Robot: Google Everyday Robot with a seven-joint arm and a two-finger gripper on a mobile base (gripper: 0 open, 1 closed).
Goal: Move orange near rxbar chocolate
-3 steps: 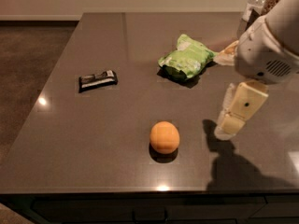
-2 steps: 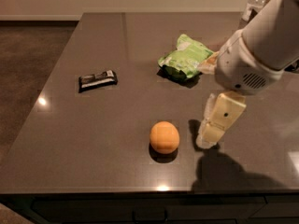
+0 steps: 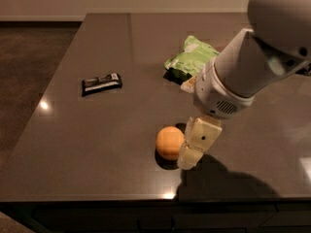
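In the camera view, a dark, glossy table (image 3: 97, 130) fills most of the frame, with brown floor (image 3: 29, 52) along the left edge and a pale wall across the top. The orange (image 3: 170, 142) sits on the table just below the middle of the frame, near the front edge. The gripper (image 3: 188, 157) is a little above the table, in the view right against the orange's right side, its cream-coloured part slanting down and to the left and touching or almost touching the fruit; whether the gripper is clenched or released cannot be told here. The thick white arm (image 3: 248, 67) runs from the gripper to the upper right corner and casts a broad shadow (image 3: 223, 178) on the table at lower right. The rxbar chocolate (image 3: 101, 83), in its black wrapper, lies flat in the left half of the frame, up and to the left of the orange and well apart from it. A light-green snack bag (image 3: 192, 59) lies above the middle, its right edge hidden behind the arm, well apart from both the bar and the orange
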